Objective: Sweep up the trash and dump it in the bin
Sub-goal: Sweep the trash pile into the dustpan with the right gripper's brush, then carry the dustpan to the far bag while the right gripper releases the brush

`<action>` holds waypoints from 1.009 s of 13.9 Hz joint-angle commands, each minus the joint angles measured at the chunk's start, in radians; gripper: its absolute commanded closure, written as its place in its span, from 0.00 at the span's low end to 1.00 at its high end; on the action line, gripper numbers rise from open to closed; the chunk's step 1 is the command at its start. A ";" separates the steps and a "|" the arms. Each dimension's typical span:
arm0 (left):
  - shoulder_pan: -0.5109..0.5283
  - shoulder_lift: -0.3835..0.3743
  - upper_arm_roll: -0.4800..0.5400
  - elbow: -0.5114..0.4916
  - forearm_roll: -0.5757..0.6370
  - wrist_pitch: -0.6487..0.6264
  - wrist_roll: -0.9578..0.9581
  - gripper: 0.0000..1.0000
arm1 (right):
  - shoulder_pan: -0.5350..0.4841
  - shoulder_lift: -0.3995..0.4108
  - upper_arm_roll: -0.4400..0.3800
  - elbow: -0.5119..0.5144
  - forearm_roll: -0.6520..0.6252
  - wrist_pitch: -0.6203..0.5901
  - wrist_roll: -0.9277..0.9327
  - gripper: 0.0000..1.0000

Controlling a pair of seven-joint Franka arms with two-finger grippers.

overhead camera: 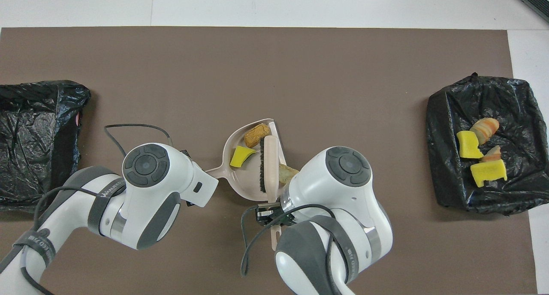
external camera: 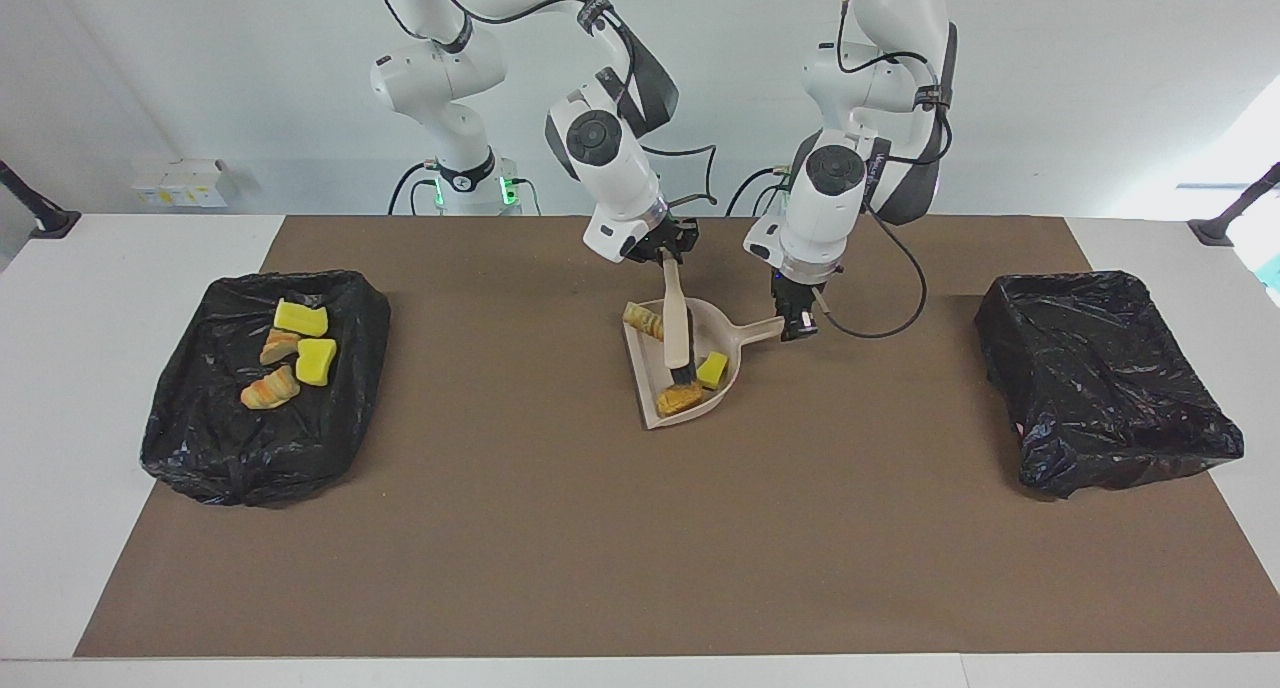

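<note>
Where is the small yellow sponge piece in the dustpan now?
The yellow sponge piece lies inside the dustpan, beside the brush, nearer the dustpan's handle, mid-table in the facing view.

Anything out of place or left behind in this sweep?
One striped orange-tan bread-like piece sits at the open lip of the beige plastic dustpan, on the side of the wooden-backed brush away from the pan's bowl, so this stroke missed it. Two other pieces lie inside.

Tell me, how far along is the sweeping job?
Done: four pieces lie in the bin at the right arm's end. In hand: the right end effector holds the brush, the left end effector the dustpan handle; two pieces are inside, one straddles its lip. Left: dumping.
</note>
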 commanded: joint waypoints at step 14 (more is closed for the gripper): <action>0.201 -0.167 0.018 0.009 -0.114 -0.145 0.068 1.00 | 0.029 -0.132 0.017 -0.172 -0.231 -0.026 0.135 1.00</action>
